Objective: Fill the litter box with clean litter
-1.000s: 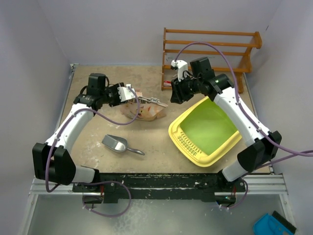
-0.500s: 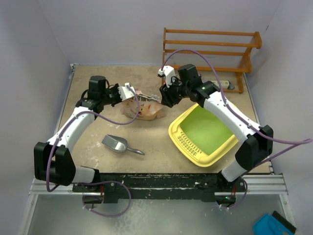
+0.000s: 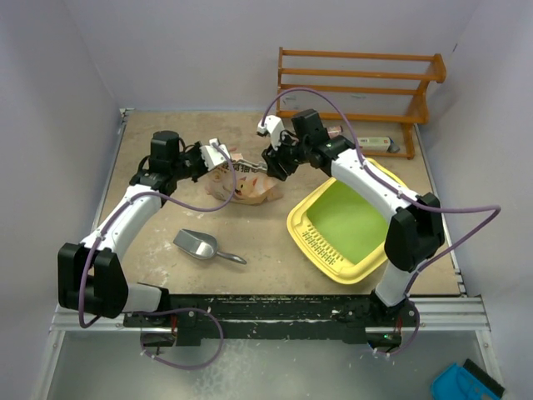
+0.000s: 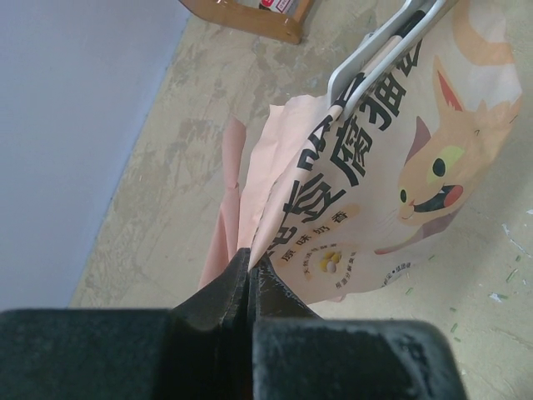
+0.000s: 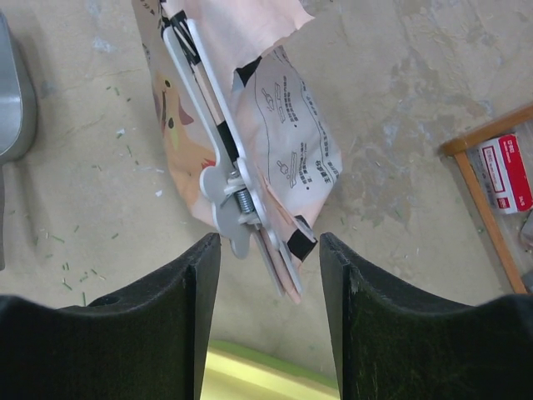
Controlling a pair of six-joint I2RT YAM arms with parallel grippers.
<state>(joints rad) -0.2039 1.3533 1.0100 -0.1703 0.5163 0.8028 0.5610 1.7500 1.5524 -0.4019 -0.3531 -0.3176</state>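
Observation:
The yellow litter box [image 3: 296, 223] with a green floor lies tilted at the right, and nothing shows inside it. Its rim shows at the bottom of the right wrist view [image 5: 258, 373]. The tan cat-print bag [image 3: 247, 187] stands mid-table, its top held shut by a metal clip [image 5: 223, 171]. My left gripper [image 3: 218, 156] is shut on the bag's upper paper edge [image 4: 275, 208]. My right gripper [image 5: 271, 250] is open, and the clip's end lies between its fingertips without touching them. No clean litter is in view.
A silver metal scoop [image 3: 200, 245] lies on the table in front of the bag. A wooden rack [image 3: 358, 75] stands at the back right, with a small red and white box [image 5: 505, 171] under it. Walls close in on the left and right.
My right arm has swung left from above the litter box's far corner to the clip end of the bag. The left gripper has closed on the bag and has barely moved.

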